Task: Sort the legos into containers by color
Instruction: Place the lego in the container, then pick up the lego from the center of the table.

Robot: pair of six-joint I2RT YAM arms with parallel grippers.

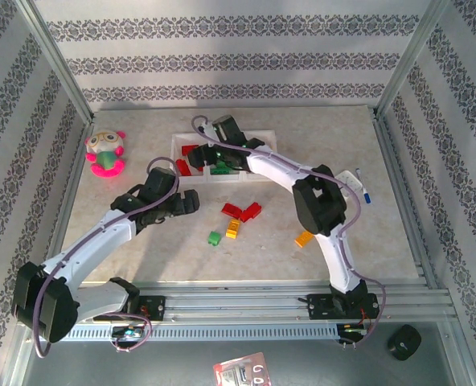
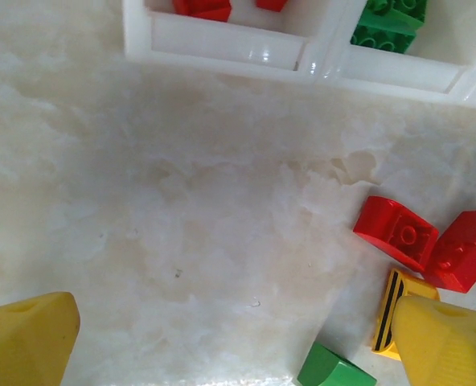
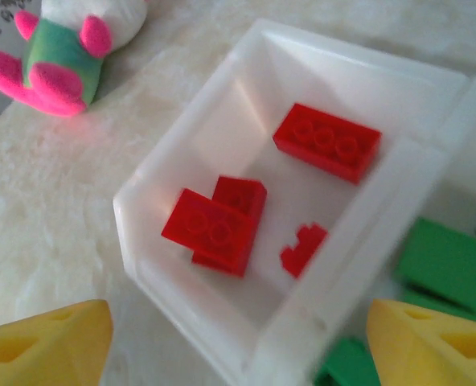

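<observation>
**Right arm over the red cell; five bricks loose on the table**

Right gripper (image 3: 238,354) hung above the left-end compartment of the white tray (image 3: 186,112); its yellow fingertips (image 3: 45,346) were spread wide with nothing between them. I judged this a release position, since four red bricks (image 3: 326,143) lay on the compartment floor below. Green bricks (image 3: 447,265) sat in the neighbouring compartment, so colours seemed kept one to a cell; the third cell's contents could not be made out.

Left gripper (image 2: 238,346) was well above bare table, jaws fully apart and empty, close to the loose cluster; probably placed there for the next pick.

Loose legos lay between the tray and the arm bases: two red ones (image 2: 395,231) touching each other; a yellow one (image 2: 399,310) just beside them; a green one (image 2: 334,370) near; an orange one (image 1: 303,238) well apart to the right. Plush toy (image 3: 57,48) sat left of the tray, no part of the sort.

Writing: none legible on any brick; the yellow one carried black stripes only; a red-and-white card (image 1: 242,374) on the near ledge bore print too small to read.
</observation>
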